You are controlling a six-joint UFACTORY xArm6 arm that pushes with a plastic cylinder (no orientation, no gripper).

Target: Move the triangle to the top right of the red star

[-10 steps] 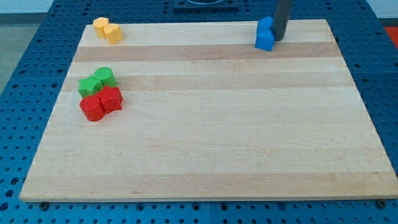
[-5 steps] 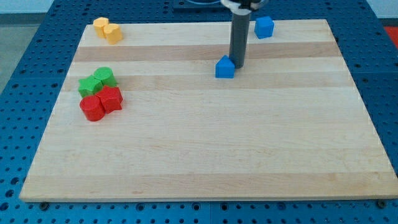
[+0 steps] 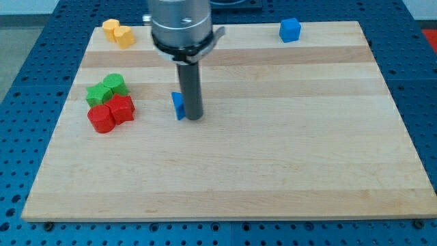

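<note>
- Wooden board [image 3: 287, 171]: work surface; the rod carries no gripper, so there is no open or closed state to report.
- My tip [image 3: 194, 117] touches the blue triangle [image 3: 178, 106] on its right side, pushing toward the view's left.
- Target: red star [image 3: 122, 108], left of the triangle, well apart. Aim the push above it to stop at its upper right.
- Obstruction: green blocks [image 3: 106, 88] sit just above the red star; the red cylinder [image 3: 101, 119] touches it.
- Blue cube [image 3: 290, 30] and yellow blocks [image 3: 118, 32]: far off, no interference.
</note>
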